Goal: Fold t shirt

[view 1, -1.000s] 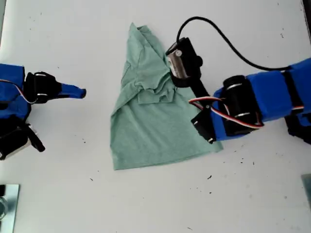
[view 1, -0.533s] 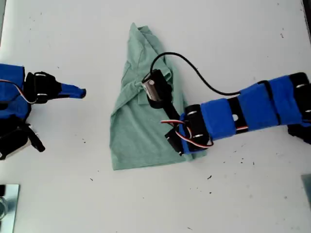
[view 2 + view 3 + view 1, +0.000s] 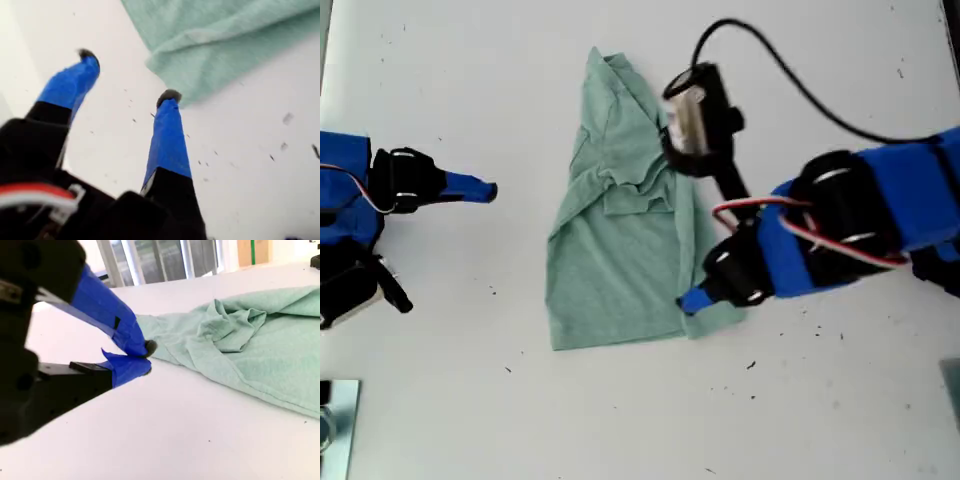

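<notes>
my first gripper (image 3: 127, 75), fingers spread and empty, hangs beside the t shirt (image 3: 620, 230) mid-counter (image 3: 820, 420); closing here could miss the corner. my second gripper (image 3: 145, 357), fingers pressed together, waits apart.

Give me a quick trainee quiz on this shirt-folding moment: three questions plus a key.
1. True or false: my second gripper is gripping the shirt.
2. My first gripper is: A open, B shut on the shirt, C out of view.
3. Fill in: in the exterior view, my first gripper is by the shirt's lower ____ corner.
Key: 1 false; 2 A; 3 right.
</notes>
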